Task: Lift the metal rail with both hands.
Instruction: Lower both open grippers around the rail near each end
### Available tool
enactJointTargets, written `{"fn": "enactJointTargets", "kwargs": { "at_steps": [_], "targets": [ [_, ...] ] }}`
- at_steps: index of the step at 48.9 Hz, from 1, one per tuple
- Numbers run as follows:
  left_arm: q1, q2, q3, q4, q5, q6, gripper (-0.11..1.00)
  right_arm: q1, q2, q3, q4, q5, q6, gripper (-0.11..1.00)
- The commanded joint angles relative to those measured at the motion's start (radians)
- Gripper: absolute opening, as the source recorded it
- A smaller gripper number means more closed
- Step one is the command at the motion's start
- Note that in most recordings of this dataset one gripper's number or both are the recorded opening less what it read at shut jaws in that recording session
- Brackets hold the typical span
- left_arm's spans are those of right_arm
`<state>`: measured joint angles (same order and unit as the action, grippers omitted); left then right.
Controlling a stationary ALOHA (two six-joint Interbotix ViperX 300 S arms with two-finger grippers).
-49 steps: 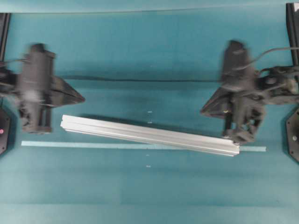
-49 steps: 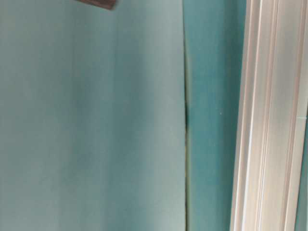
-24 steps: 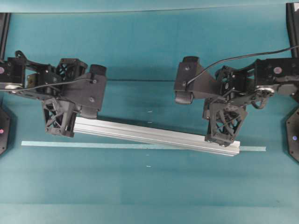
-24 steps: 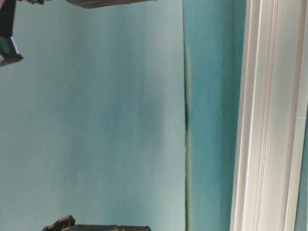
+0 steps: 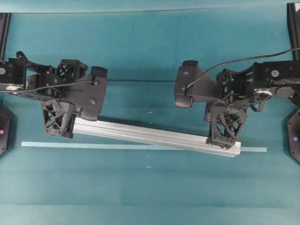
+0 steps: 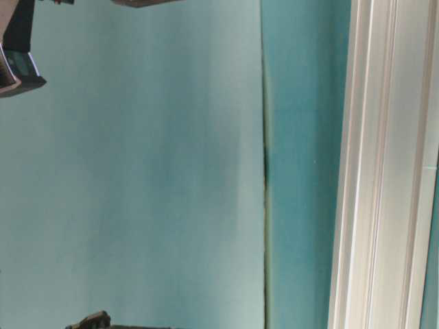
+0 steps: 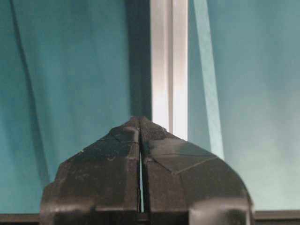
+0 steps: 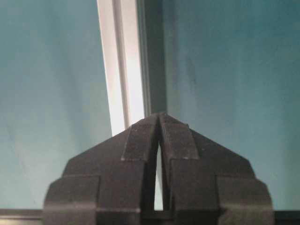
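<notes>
At the left edge of the teal surface (image 5: 150, 51), the left pincer (image 5: 58, 126) sits over the left end of the metal rail (image 5: 154, 136), its lattice fingers pressed together with only a hairline seam between them in the left wrist view, tips just at the rail's side and gripping nothing. The rail lies flat on the surface, running from there toward the right and slanting slightly toward the near edge, its right end crossing a thin pale-teal tape strip (image 5: 117, 146) that runs parallel to that edge. A dark seam (image 5: 140, 80) in the covering runs behind the rail. Over the rail's right end hangs the right pincer (image 5: 224, 136), fingers likewise meeting at the tips above the bar, with nothing clamped between them.
</notes>
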<state>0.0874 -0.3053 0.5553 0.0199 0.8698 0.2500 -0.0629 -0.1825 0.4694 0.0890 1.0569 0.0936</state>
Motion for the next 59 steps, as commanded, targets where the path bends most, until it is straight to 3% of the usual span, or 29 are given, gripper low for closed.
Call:
{"fn": "enactJointTargets", "kwargs": {
  "at_steps": [1, 7, 13, 17, 23, 49, 56, 59],
  "targets": [
    [-0.012, -0.012, -0.032, 0.003, 0.023, -0.011, -0.01, 0.006, 0.003, -0.012, -0.002, 0.017, -0.006, 0.07],
    [-0.037, -0.008, -0.048, 0.003, 0.071, -0.031, -0.01, 0.011, 0.006, -0.017, 0.005, 0.087, 0.000, 0.07],
    [-0.043, 0.000, -0.051, 0.003, 0.077, 0.002, -0.01, 0.020, 0.009, -0.025, 0.008, 0.147, 0.011, 0.07],
    [-0.041, 0.006, -0.051, 0.002, 0.077, 0.034, -0.01, 0.041, 0.011, -0.023, 0.009, 0.150, 0.002, 0.07],
    [-0.049, 0.009, -0.057, 0.000, 0.077, 0.029, -0.01, 0.077, 0.011, -0.018, 0.008, 0.143, 0.002, 0.07],
    [-0.052, 0.020, -0.055, 0.000, -0.026, 0.011, 0.01, 0.117, 0.009, 0.037, 0.002, -0.043, 0.103, 0.08],
    [-0.061, 0.023, -0.046, 0.000, -0.025, -0.008, 0.08, 0.110, 0.011, 0.043, 0.000, -0.078, 0.110, 0.10],
    [-0.063, 0.025, -0.043, 0.000, -0.021, -0.028, 0.17, 0.107, 0.014, 0.049, 0.002, -0.092, 0.115, 0.12]
  ]
}}
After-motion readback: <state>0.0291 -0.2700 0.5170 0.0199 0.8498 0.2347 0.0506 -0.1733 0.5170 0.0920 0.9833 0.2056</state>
